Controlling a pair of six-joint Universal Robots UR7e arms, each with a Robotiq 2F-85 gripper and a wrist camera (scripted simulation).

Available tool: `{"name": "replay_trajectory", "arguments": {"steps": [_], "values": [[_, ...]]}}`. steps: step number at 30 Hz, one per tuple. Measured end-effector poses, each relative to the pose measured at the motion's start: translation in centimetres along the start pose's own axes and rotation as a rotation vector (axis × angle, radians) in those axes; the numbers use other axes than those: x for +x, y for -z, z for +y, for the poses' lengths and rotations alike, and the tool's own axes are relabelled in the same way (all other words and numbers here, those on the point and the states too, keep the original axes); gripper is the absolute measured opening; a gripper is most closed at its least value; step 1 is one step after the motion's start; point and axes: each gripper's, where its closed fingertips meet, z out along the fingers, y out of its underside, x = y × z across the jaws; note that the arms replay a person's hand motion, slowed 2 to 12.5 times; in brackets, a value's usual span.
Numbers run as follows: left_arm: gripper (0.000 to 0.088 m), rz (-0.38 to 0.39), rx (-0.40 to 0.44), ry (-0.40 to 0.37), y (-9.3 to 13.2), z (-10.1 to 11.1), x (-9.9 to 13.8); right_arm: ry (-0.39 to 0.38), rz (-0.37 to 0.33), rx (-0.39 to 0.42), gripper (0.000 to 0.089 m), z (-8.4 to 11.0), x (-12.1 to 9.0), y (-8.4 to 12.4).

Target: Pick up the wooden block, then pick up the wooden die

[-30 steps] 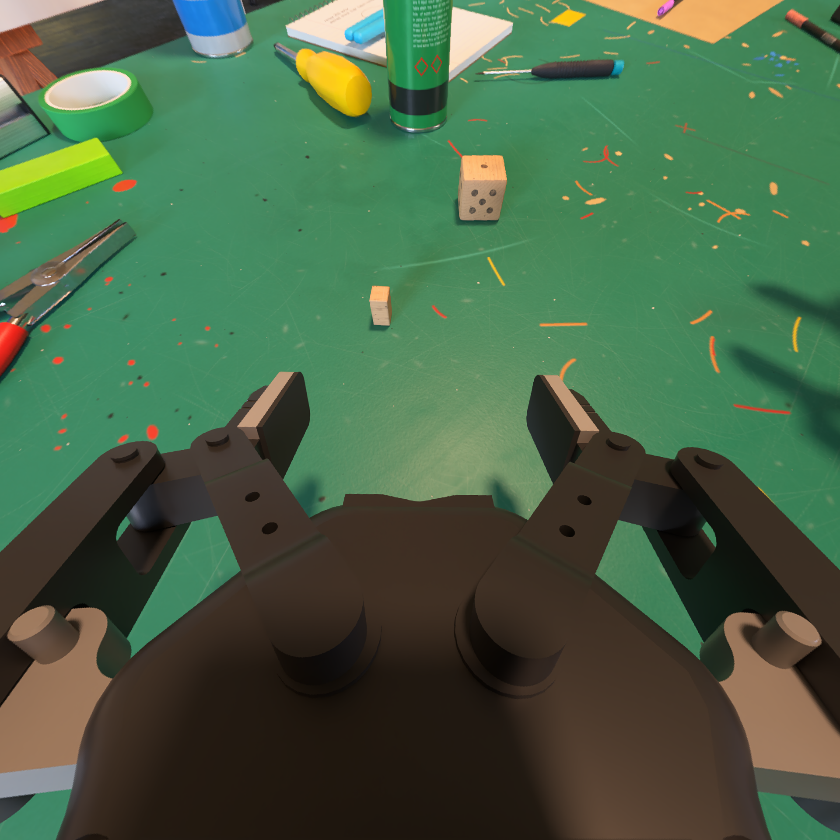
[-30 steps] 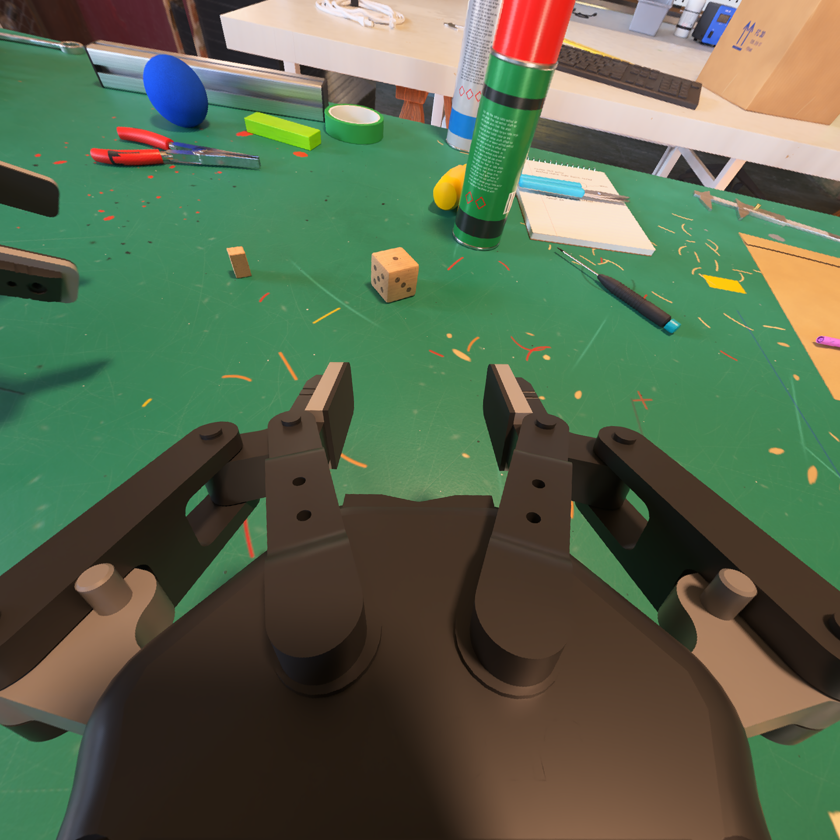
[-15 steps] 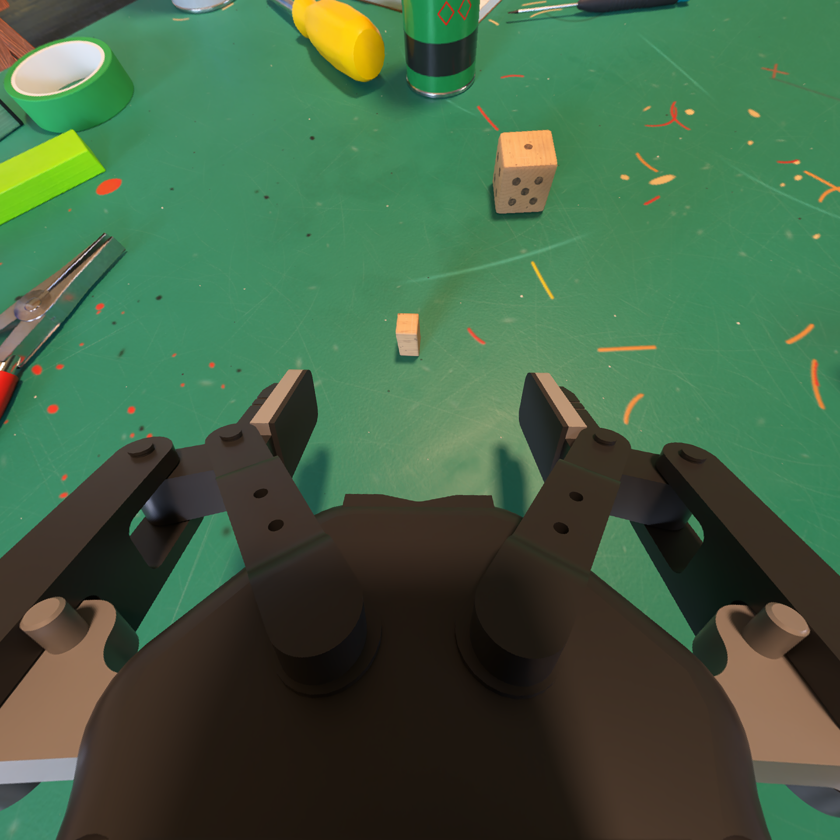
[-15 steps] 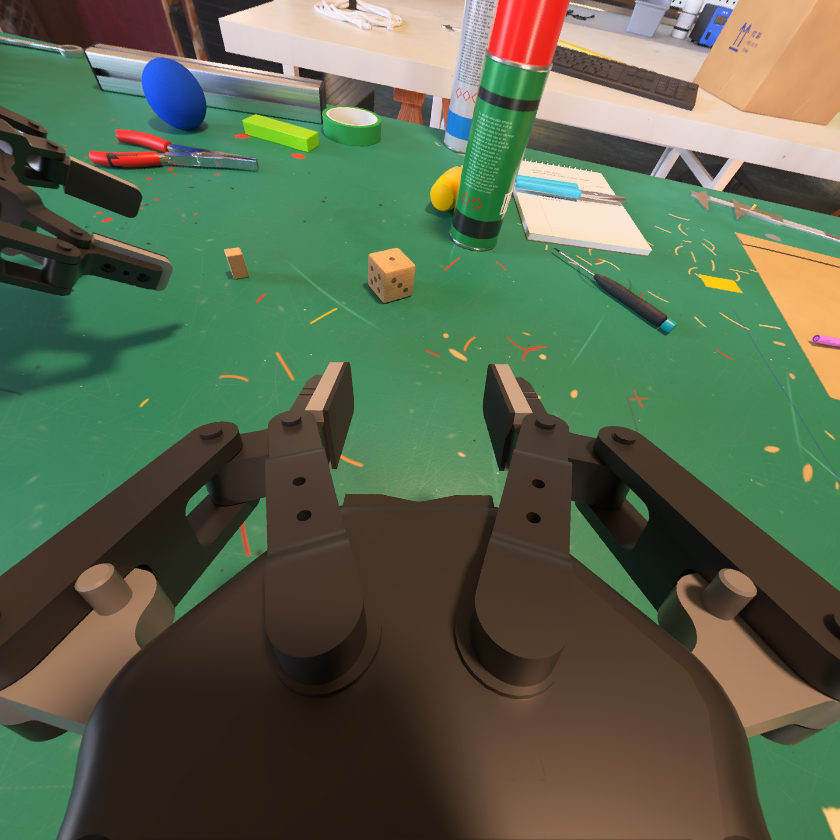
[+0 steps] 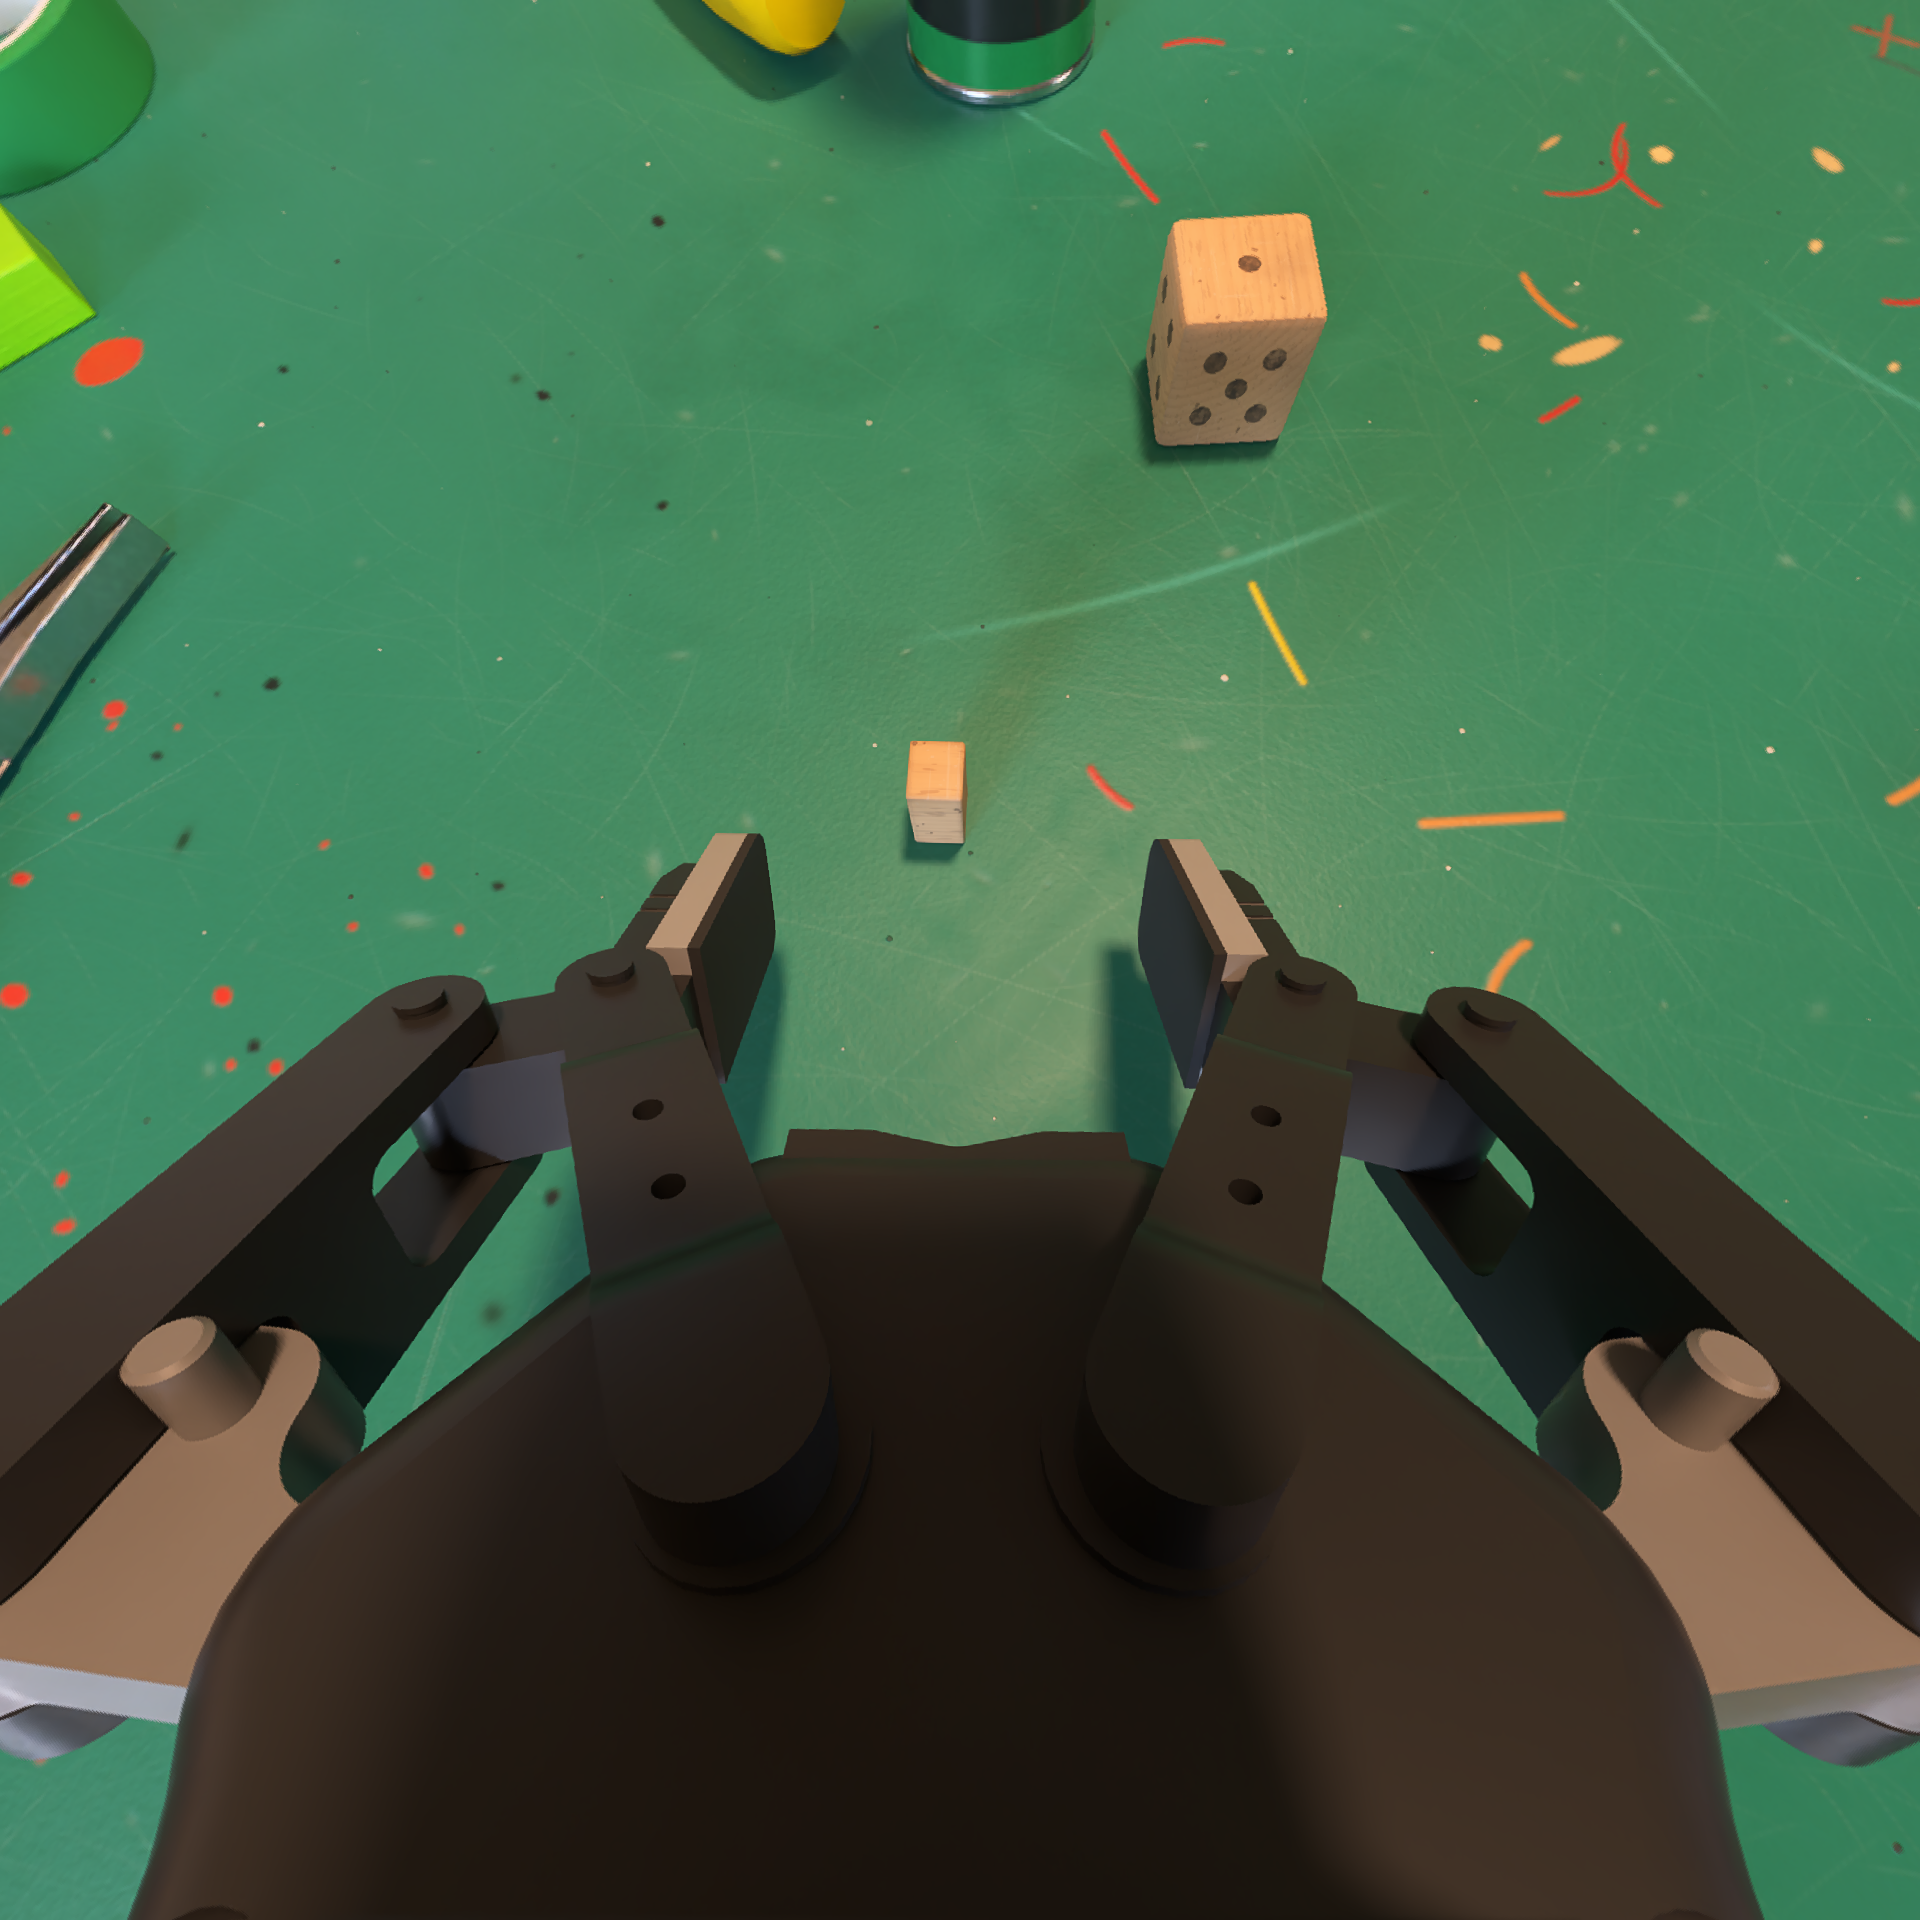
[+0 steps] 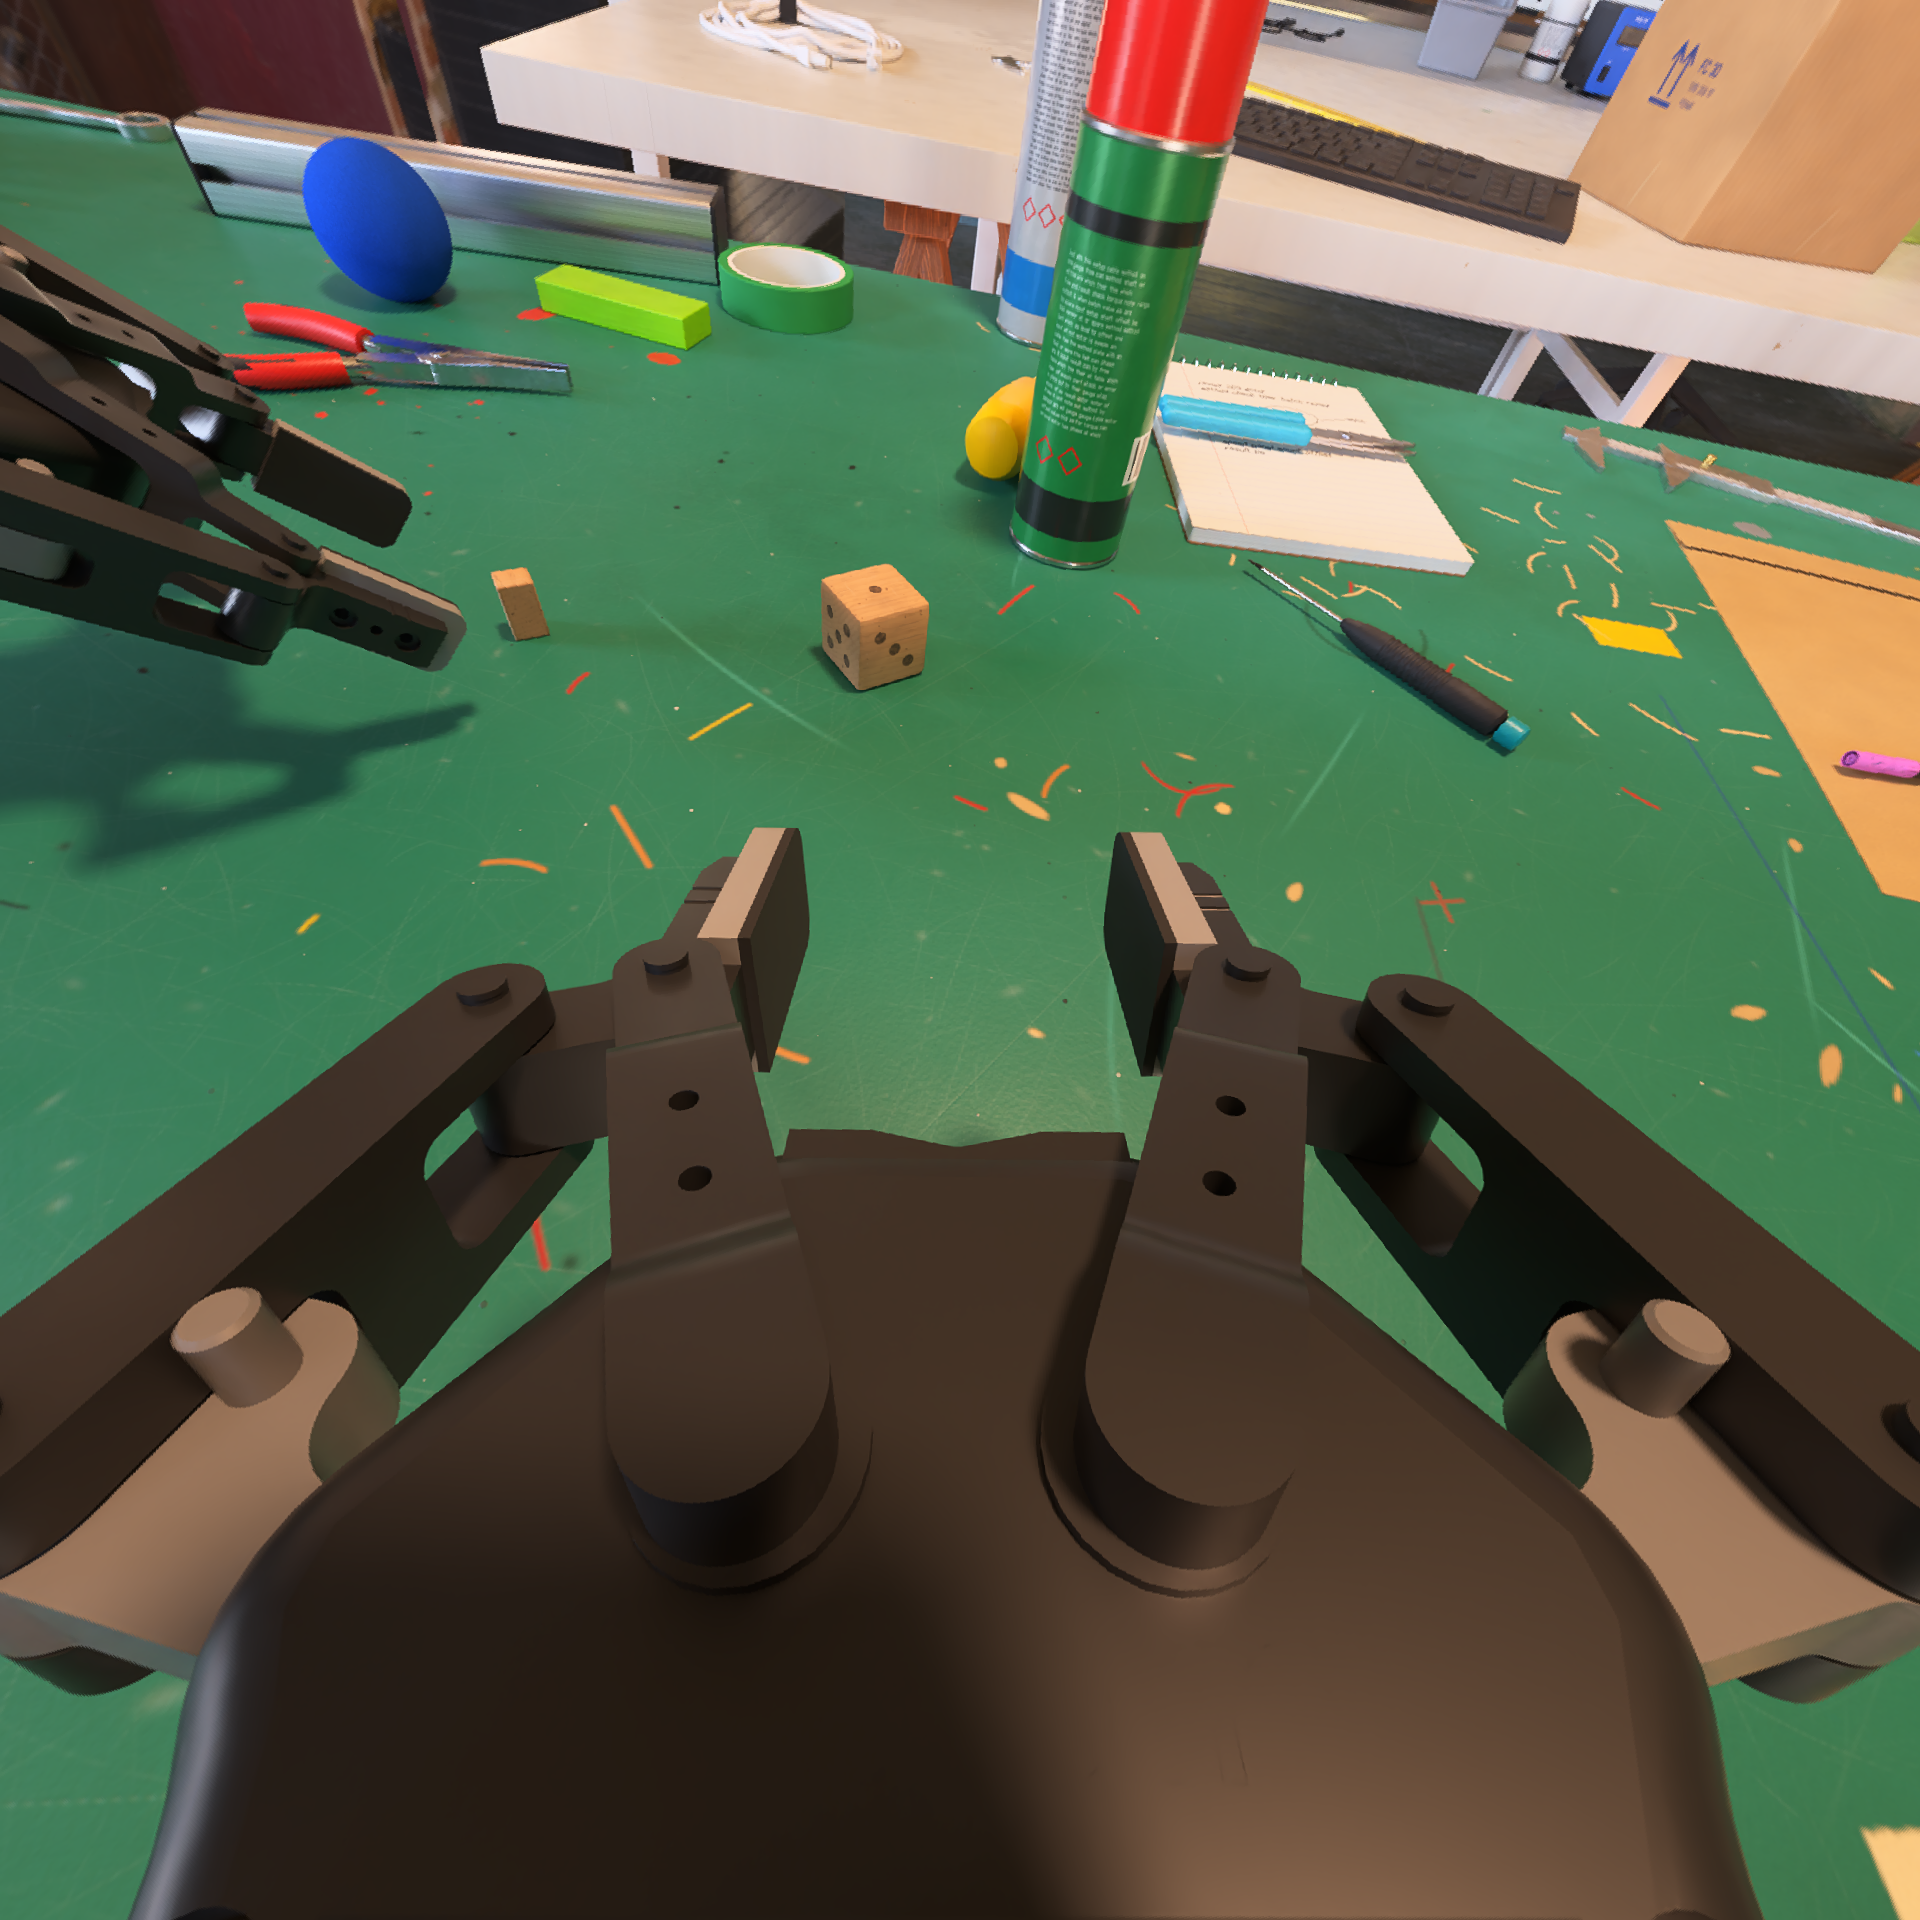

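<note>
A small wooden block (image 5: 935,792) stands upright on the green mat, just ahead of my left gripper (image 5: 956,914), which is open and empty with the block lined up between its fingers. The block also shows in the right wrist view (image 6: 520,603), just right of the left gripper (image 6: 405,582). The wooden die (image 5: 1234,330) sits farther off to the right; it shows in the right wrist view (image 6: 873,627) too. My right gripper (image 6: 956,914) is open and empty, hovering over bare mat well short of the die.
A tall green spray can (image 6: 1112,343), yellow-handled tool (image 6: 997,431) and notepad (image 6: 1309,478) stand behind the die. Pliers (image 6: 395,358), a green bar (image 6: 621,304), green tape (image 6: 787,288) and a blue ball (image 6: 376,220) lie at far left. A black screwdriver (image 6: 1423,675) lies right.
My left gripper has moved forward and down toward the wooden block, which now sits close to its fingertips. The right gripper has barely moved.
</note>
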Motion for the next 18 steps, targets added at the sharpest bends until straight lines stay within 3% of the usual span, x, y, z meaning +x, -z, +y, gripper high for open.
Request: {"name": "replay_trajectory", "arguments": {"steps": [18], "values": [[0.0600, 0.003, -0.039, -0.012, -0.68, 0.15, -0.26, -0.015, 0.001, -0.002, 0.0518, 0.26, 0.50, -0.10]]}}
